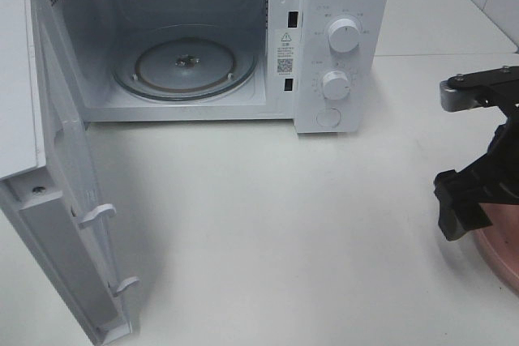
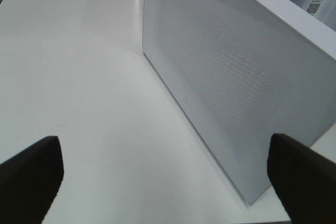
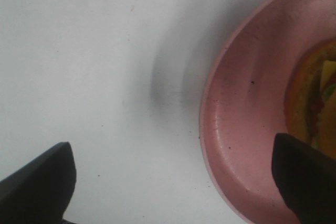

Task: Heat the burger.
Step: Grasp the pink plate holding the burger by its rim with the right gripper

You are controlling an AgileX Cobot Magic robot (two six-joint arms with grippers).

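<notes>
Right pincer (image 3: 172, 149) agape over pink plate (image 3: 208, 129) rim

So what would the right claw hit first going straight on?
Probably the white table, right beside the pink plate; the open right gripper straddles its rim, so one finger might meet the plate first.

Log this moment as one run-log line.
microwave door open | burger on pink plate, not yet inside | right gripper open over plate rim, holding nothing | left gripper open beside door
</notes>
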